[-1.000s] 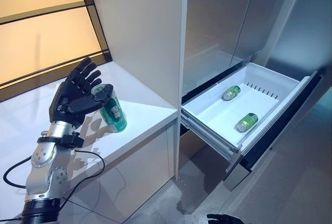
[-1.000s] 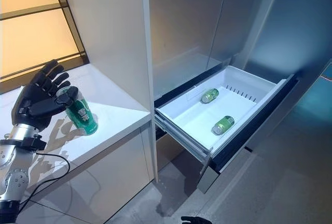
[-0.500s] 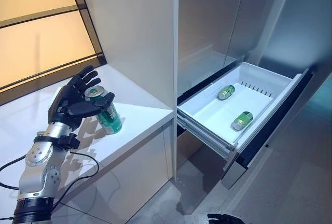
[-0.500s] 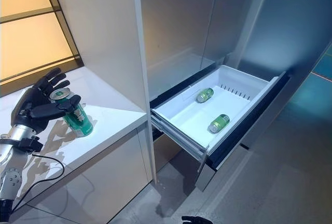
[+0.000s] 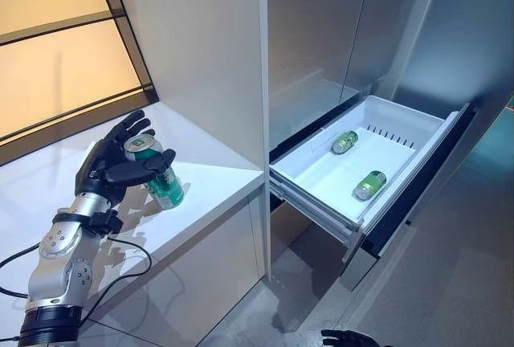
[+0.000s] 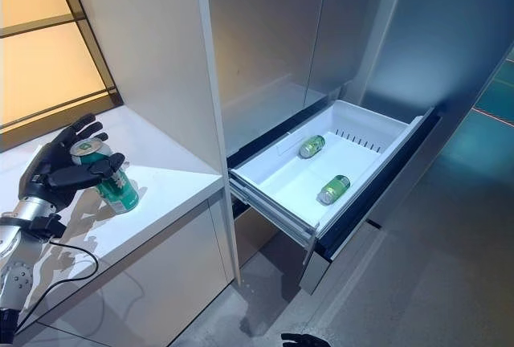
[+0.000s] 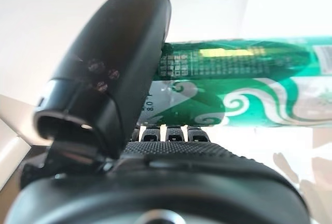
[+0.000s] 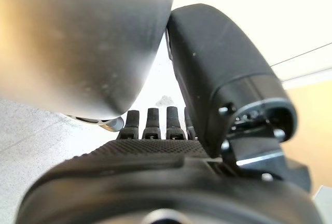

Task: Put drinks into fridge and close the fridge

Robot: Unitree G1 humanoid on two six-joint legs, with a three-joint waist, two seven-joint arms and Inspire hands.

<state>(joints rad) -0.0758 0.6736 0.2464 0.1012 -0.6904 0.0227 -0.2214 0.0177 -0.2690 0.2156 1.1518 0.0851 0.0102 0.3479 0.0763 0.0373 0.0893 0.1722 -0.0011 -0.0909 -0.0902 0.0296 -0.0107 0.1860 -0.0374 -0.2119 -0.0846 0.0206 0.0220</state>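
Observation:
A green drink can stands slightly tilted on the white counter, left of the fridge. My left hand is open around it. The thumb lies across the can's front and the straight, spread fingers stand behind its top. In the left wrist view the can shows just past the thumb. The fridge's white drawer is pulled open at the right, with two green cans lying on their sides in it. My right hand hangs low near the floor, relaxed and empty.
A tall white cabinet panel rises between the counter and the fridge. The drawer's dark front juts out over the grey floor. A lit window backs the counter.
The camera has shifted, sliding the whole scene left. My left hand's fingers have come down closer behind the can's top; the can stays in place on the counter.

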